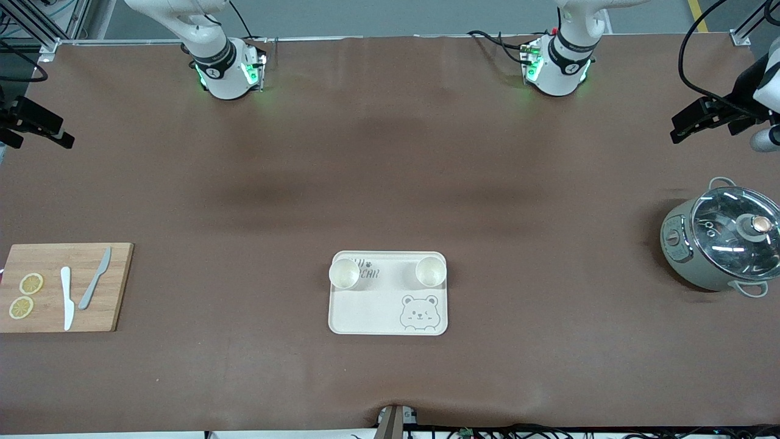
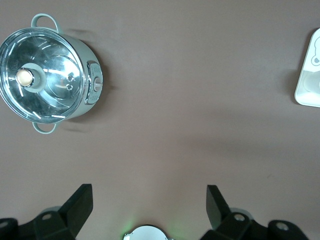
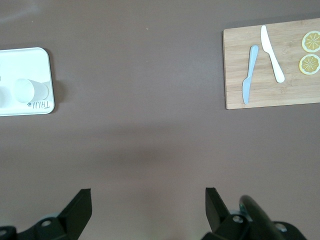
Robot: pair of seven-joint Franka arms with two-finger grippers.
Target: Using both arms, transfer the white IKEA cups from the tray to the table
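- Right gripper: black, two fingers spread wide, empty. Hangs high over bare brown table at the right arm's end; arm waits.
- Bamboo cutting board, same end: 2 lemon slices, white plastic knife, grey knife.
- Tray, mid-table, nearer the front cam than both bases: cream, rectangular w/ rounded corners, smooth, grey bear face, long axis running arm-end to arm-end.
- White IKEA cups, 2 of them, both upright on tray along its edge toward the bases, one per corner, well apart. Small, tapered, no handles, round rims.
- Key relation: each cup sits toward one arm's end, so right arm looks nearer one cup, left arm the other. Neither touched yet.
- Left gripper: also spread wide, empty, over bare table at left arm's end; waits.
- Grey-green pot w/ glass lid at that end.
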